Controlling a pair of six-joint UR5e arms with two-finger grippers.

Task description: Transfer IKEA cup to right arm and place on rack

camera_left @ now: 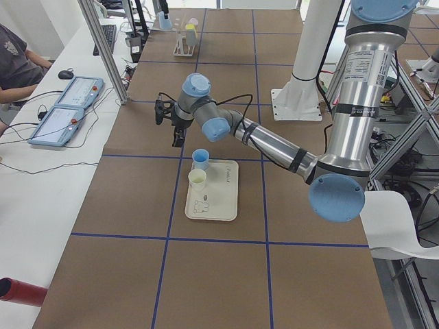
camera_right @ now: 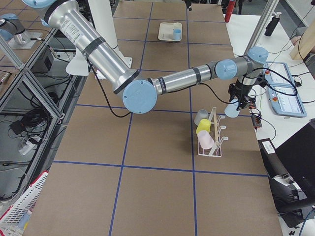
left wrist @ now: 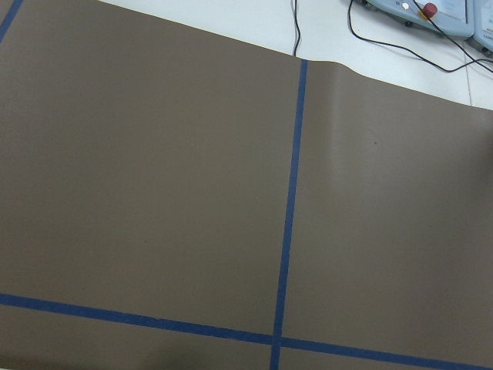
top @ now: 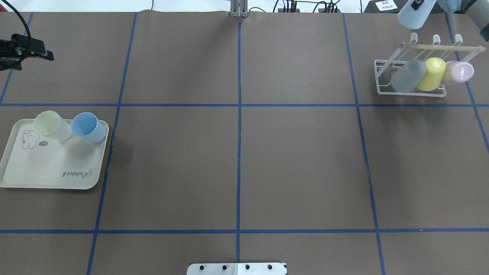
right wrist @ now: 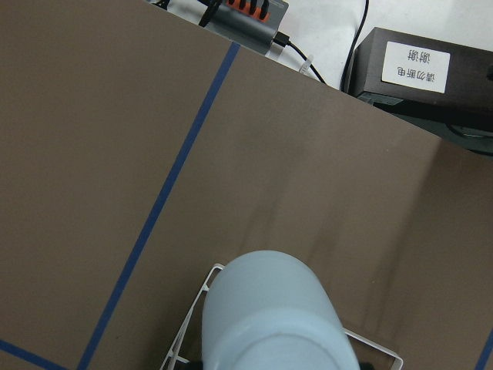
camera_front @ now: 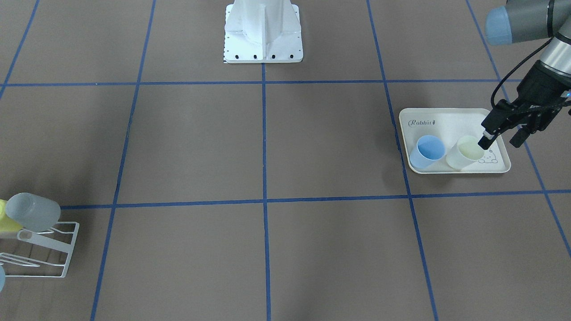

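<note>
My right claw (camera_right: 238,102) is clamped around the pale-blue plastic cup (top: 413,16), in the air at twelve o'clock of the white wire rack (top: 439,47), seen from overhead. My left claw (camera_front: 502,139) gapes wide, empty, in the air beside the cream tray (camera_front: 446,120).

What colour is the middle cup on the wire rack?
Yellow. The middle cup shows best in the overhead view.
</note>
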